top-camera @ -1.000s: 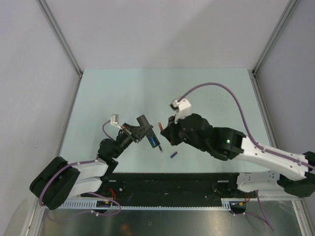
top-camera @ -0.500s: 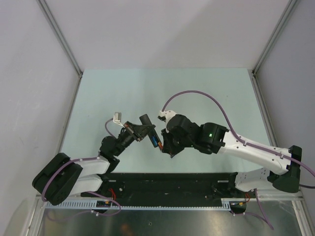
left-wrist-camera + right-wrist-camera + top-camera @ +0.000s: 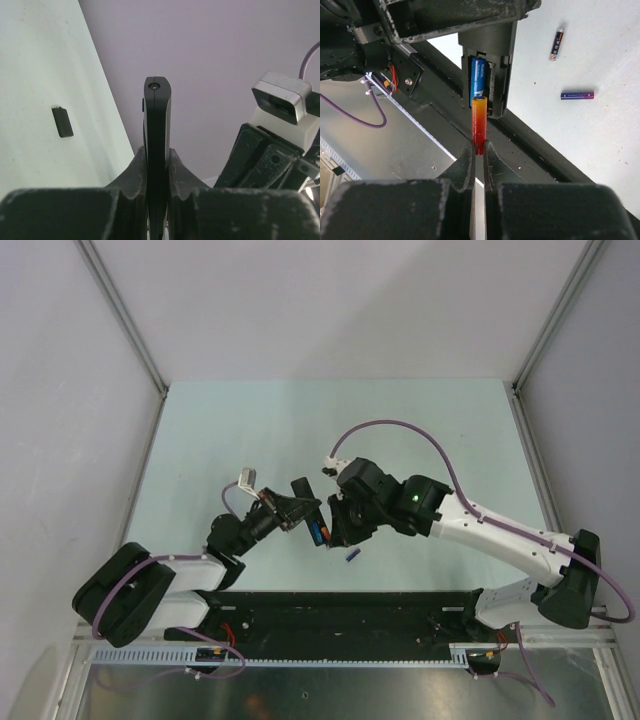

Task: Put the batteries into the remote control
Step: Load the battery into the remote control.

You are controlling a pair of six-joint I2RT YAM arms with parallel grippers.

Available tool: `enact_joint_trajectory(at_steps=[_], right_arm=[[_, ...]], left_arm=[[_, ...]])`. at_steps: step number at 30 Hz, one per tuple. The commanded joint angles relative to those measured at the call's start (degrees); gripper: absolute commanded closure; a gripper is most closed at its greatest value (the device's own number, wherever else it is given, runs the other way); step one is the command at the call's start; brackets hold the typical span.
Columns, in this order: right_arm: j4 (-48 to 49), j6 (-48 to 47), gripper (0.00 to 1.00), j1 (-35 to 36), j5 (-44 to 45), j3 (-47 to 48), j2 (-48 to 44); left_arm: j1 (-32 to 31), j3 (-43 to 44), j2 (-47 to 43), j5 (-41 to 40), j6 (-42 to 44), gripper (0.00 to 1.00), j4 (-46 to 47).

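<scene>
Since a second ago the right arm has come down lower, and the right tool (image 3: 338, 524) still sits almost against the left tool (image 3: 296, 514) near the middle of the bench (image 3: 420, 420). Left tool is clamped on the remote control (image 3: 157, 145), which stands on its thin edge between the fingers and pokes out past them; from the top camera it's held off the bench surface with its free end pointing at roughly 11 o'clock. Right tool is pinched shut on a red/orange battery (image 3: 479, 125), held lengthwise with its far end right at the mouth of the remote's open compartment. One blue battery (image 3: 478, 76) is already sitting in the left slot of that compartment. Two more batteries are loose on the bench: a blue-purple battery (image 3: 577, 95) lying flat at about 3 o'clock from the remote in the right wrist view, and a dark battery (image 3: 556, 43) further up at about 1 o'clock. Left wrist camera also picks up a small black cover piece (image 3: 62, 122) lying flat on the bench, well apart from the remote.
</scene>
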Motion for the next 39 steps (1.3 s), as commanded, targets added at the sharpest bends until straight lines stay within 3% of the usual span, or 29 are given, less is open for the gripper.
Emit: enact_joint_trajectory(at_steps=[1,39], right_arm=[[0.20,0.74,1.00,-1.62,-3.75,2.21,0.75],[-7.44,2.06,1.00,-7.60,-15.27,4.67,8.40]], left_arm=[[-0.50,1.92,-0.04,1.29,-1.03,1.00,7.22],[-2.08,2.36,8.92,0.32,-5.51,1.00,14.25]])
